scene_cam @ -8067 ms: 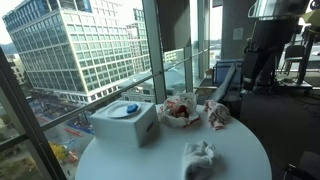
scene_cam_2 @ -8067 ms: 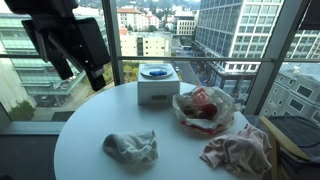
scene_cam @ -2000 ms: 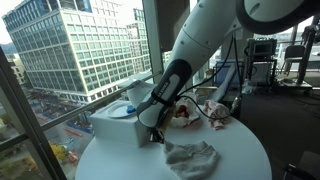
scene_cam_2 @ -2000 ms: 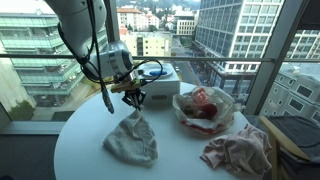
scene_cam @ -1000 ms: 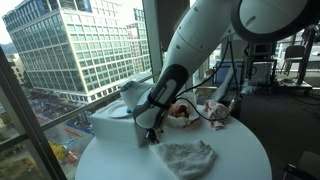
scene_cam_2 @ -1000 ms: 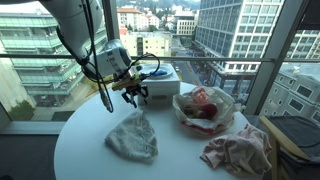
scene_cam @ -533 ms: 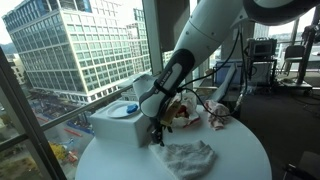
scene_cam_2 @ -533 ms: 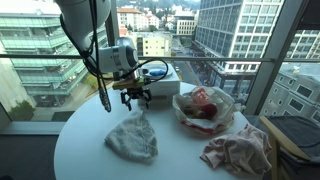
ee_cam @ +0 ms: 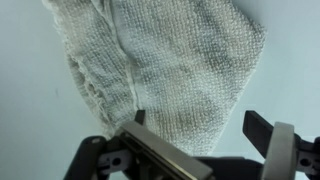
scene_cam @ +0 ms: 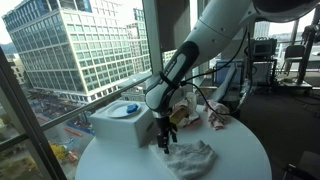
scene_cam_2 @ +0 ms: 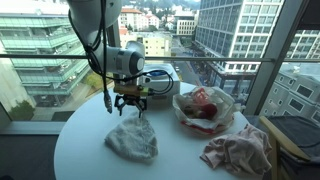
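Eyes on the pale knitted cloth (scene_cam_2: 132, 140): it lies bunched on the near part of the round white table (scene_cam_2: 80, 128), tapering to a point on the side towards the white box (scene_cam_2: 158, 86). Right over that point hangs the gripper (scene_cam_2: 133, 108), pointing straight down, its claw spread wide. The wrist view makes it plain, with the fingers (ee_cam: 160, 150) set well apart and the cloth (ee_cam: 170, 60) filling the gap between them and running off ahead. Whether the tips are on the fabric or just above it, I can't tell. From the other side, the gripper (scene_cam: 165, 141) sits at the cloth's (scene_cam: 190, 158) edge nearest the box (scene_cam: 125, 122), which carries a white plate with something small and blue on it. Behind the arm is a clear plastic bag (scene_cam_2: 203, 106) with something red inside, and further along the table edge a pinkish rag (scene_cam_2: 238, 150), both well apart from the claw. By my reading this is the moment over the cloth with nothing gripped. A pick-up from here would call for a straight drop onto that raised fold, then closing on enough fabric to hold, with the tips kept off the tabletop.
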`<move>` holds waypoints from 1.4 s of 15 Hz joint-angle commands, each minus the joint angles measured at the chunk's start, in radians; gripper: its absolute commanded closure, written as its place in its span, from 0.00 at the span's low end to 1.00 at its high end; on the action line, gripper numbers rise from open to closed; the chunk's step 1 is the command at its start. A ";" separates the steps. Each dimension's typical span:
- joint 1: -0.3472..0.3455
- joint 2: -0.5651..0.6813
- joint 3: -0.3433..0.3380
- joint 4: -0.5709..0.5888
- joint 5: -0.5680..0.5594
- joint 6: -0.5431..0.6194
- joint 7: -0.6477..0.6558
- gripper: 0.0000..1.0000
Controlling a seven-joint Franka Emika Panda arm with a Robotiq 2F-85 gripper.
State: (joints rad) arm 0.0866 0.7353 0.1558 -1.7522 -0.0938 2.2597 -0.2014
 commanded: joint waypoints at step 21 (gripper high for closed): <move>-0.128 -0.159 -0.125 -0.398 0.132 0.151 0.098 0.00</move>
State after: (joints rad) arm -0.0598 0.5766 0.0428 -2.1424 0.0505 2.3982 -0.1268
